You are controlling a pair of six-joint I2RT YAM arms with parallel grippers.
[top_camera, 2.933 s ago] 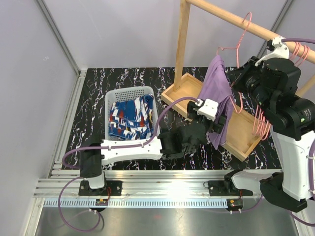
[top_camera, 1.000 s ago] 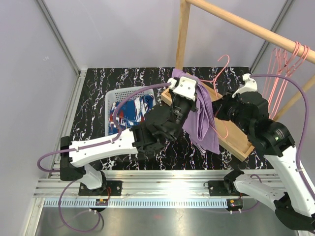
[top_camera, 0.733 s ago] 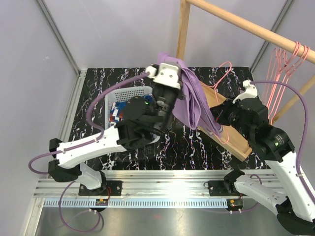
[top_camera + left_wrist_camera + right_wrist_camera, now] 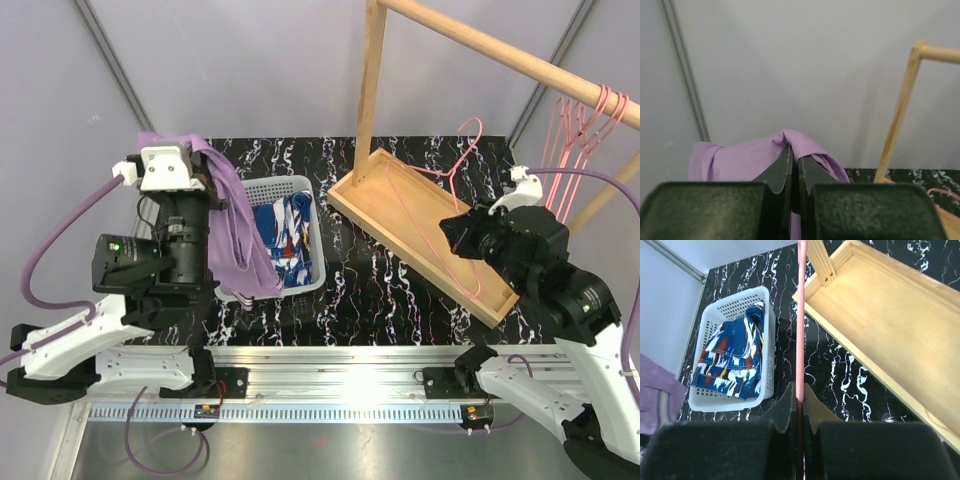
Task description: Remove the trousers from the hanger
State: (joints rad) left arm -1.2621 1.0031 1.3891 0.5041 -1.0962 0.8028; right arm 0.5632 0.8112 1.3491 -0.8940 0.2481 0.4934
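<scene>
We noted the left gripper (image 4: 794, 151) pinched shut on the soft lilac trousers (image 4: 236, 238), hanging in limp folds beside a white perforated basket (image 4: 732, 304) holding the crumpled blue patterned trousers (image 4: 732, 357), while the right gripper (image 4: 799, 401) clamped a thin pink wire hanger (image 4: 801, 315).

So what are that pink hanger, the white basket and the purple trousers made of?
The pink hanger is thin and rod-like with a smooth pink coat; probably coated wire, though plastic is possible. The white basket looks like moulded plastic, with rows of small holes in its walls. The purple trousers are soft, matte cloth, draping in loose folds.
</scene>
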